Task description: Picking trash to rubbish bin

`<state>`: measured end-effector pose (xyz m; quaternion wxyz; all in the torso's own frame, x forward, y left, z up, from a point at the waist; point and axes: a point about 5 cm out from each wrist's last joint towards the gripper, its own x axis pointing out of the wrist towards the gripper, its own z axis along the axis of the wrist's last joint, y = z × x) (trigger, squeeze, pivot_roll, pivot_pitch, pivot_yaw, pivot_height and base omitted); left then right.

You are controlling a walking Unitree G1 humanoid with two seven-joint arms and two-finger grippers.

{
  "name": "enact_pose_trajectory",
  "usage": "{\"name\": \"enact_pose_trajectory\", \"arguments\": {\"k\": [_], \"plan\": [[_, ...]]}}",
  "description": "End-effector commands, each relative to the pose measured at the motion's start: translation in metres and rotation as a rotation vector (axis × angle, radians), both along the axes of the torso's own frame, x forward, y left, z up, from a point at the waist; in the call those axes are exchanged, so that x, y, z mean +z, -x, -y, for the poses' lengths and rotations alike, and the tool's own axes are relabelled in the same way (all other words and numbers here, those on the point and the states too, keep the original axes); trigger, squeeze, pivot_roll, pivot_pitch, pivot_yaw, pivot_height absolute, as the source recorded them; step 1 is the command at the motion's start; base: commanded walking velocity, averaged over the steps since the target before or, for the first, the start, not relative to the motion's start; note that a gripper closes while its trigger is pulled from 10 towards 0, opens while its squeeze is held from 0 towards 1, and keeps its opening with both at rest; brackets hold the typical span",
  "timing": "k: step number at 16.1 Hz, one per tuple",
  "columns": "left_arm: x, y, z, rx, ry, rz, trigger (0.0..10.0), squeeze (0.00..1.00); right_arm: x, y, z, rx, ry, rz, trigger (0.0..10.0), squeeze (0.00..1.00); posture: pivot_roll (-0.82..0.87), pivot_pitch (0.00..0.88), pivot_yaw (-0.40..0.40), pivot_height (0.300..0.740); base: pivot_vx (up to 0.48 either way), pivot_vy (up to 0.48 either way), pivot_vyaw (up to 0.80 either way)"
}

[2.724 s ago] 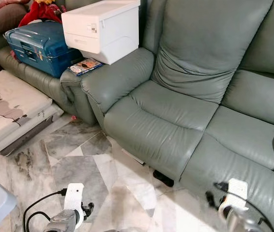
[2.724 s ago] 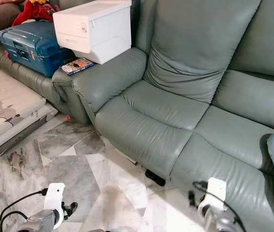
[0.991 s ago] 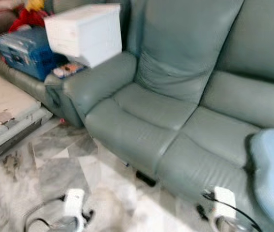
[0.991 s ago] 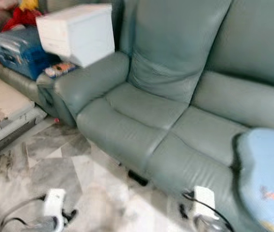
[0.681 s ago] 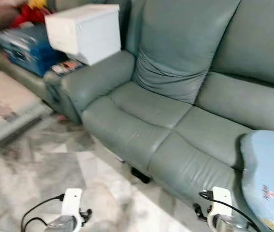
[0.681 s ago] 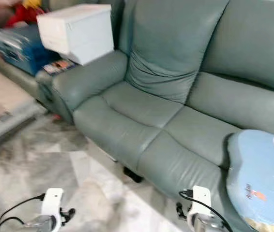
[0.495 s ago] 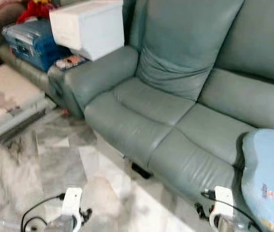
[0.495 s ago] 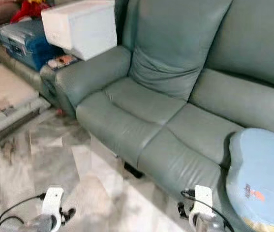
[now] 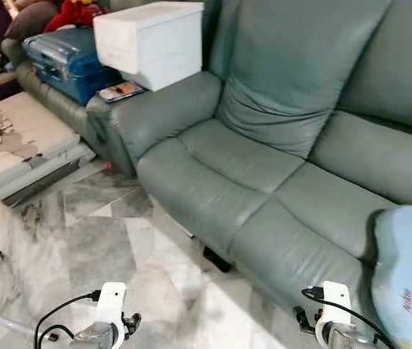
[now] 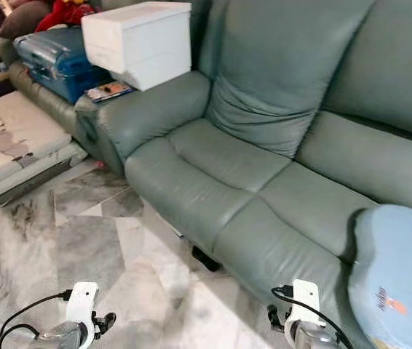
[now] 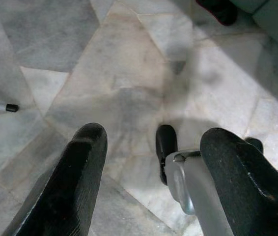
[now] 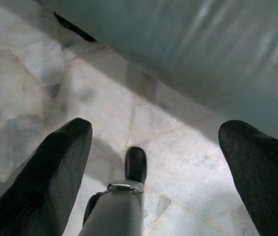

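A grey-green leather sofa (image 9: 279,174) runs diagonally across the head views, its padded seat cushions creased and slightly glossy, its rolled armrest (image 9: 164,109) at the robot's left. On that armrest sits a white rectangular plastic storage box (image 9: 150,40) with a lid, and just beside it lies a small colourful booklet (image 9: 121,91). Behind the box, on a second sofa section, rests a blue hard-shell case (image 9: 66,59) with red fabric (image 9: 75,13) heaped above it. A flat cushioned pad with a printed pattern (image 9: 18,145) lies on the floor at far left. The floor is polished marble tile (image 9: 111,240) in grey and white veined slabs. A small dark object (image 9: 217,259) lies on the tile at the sofa's front base, partly under the seat edge; its nature cannot be determined, and no rubbish bin or definite piece of trash can be identified. A pale blue rounded cushion (image 9: 408,280) with a small printed mark sits on the seat at the robot's right. Both arms hang low. The left gripper (image 11: 149,182) points down at bare marble, its two black fingers spread wide with nothing between them. The right gripper (image 12: 153,172) hangs close beside the sofa front, its fingers likewise spread wide and holding nothing.
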<state>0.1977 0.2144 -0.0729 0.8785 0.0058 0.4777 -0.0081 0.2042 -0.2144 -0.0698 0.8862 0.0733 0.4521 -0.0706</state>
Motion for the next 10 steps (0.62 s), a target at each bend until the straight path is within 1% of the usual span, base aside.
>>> {"name": "enact_pose_trajectory", "arguments": {"k": [1,7,10], "plan": [[0.0016,-0.0010,-0.0055,0.010,-0.017,0.004,10.0,0.00,-0.0005,-0.0002,-0.0030,0.020,-0.001,-0.008,10.0,0.00,0.02,0.035,0.029,0.740,0.000,0.000,0.00],[0.0014,-0.0005,-0.0058,-0.028,-0.026,-0.016,10.0,0.00,-0.0007,-0.0001,-0.0031,0.033,0.010,-0.015,10.0,0.00,0.02,0.039,0.030,0.740,0.000,0.000,0.00],[0.0009,0.0003,-0.0060,-0.018,-0.022,-0.026,10.0,0.00,-0.0006,-0.0004,-0.0032,0.044,0.016,-0.018,10.0,0.00,0.01,0.039,0.031,0.740,0.000,0.000,0.00]]}}
